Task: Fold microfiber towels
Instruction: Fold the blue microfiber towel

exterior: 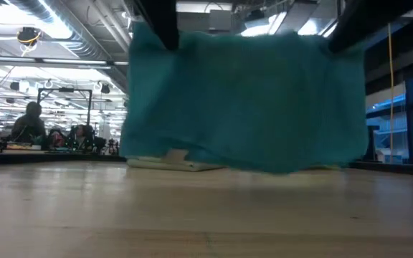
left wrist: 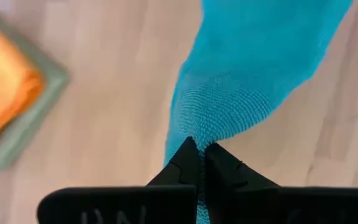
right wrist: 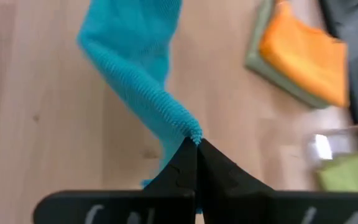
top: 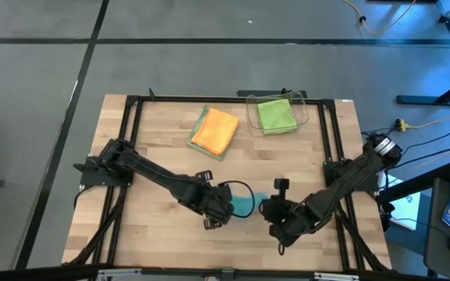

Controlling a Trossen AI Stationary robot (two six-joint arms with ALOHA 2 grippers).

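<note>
The teal towel hangs spread out between my two grippers above the table's near middle; its lower edge hangs close to the wood. My left gripper is shut on its one upper corner and my right gripper on the other. From above, the teal towel shows as a narrow strip between the left gripper and the right gripper. The orange towel lies folded on the pale sage towel. The lime green towel lies in the clear bin. My left gripper pinches the teal towel's upper corner between its two fingertips, coming steeply from above. The cloth hangs below the fingers. My right gripper pinches the other upper corner between its fingertips, slanting down from the table's right. The top edge runs stretched between the two holds.
The orange and sage stack lies at the far left of centre and the bin at the far right of centre. Bare wood lies under and around the hanging towel. Black frame rails run along the table's sides.
</note>
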